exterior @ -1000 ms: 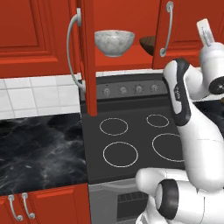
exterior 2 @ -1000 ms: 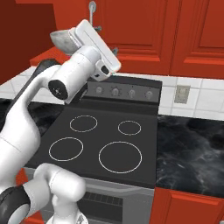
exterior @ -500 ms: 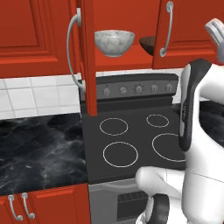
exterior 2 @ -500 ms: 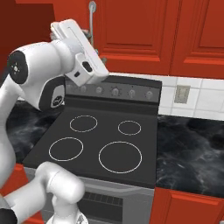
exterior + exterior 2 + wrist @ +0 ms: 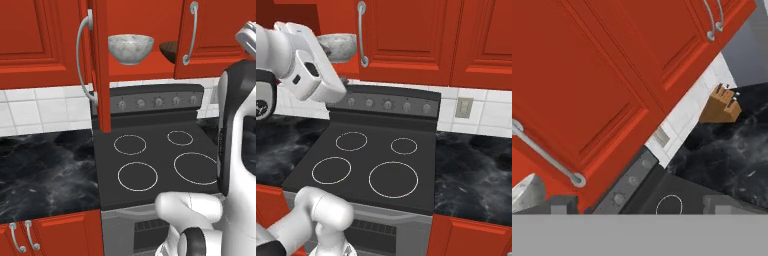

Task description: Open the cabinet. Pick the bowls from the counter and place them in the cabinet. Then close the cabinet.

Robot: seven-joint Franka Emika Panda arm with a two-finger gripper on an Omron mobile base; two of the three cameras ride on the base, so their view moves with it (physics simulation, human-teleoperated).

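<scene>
1. Standing open above the stove (image 5: 155, 160), the cabinet (image 5: 100, 65) is seen with its left door swung out edge-on over the stove's left rear corner, and its right door (image 5: 210, 35) closed.
2. Both bowls are found on the red shelf inside: the grey bowl (image 5: 130, 48) is set at the front edge of the shelf, in the gap between the doors, and the brown bowl (image 5: 170, 50) is half hidden behind the right door's edge.
3. In the right base view the grey bowl (image 5: 338, 46) is glimpsed just behind the arm, beside the right door's handle (image 5: 361, 34).
4. The counter (image 5: 47, 172) is shown as a black slab either side of the stove; a knife block (image 5: 721, 105) is seen at its back edge, against the tiles, in the hand view.
5. The gripper (image 5: 637, 212) is raised beside the right door, and its fingers (image 5: 559, 209) are spread wide apart with nothing gripped.
6. The hand view is tilted; the right door's panel (image 5: 587, 100) and a sliver of the grey bowl (image 5: 527, 192) are caught there.
</scene>
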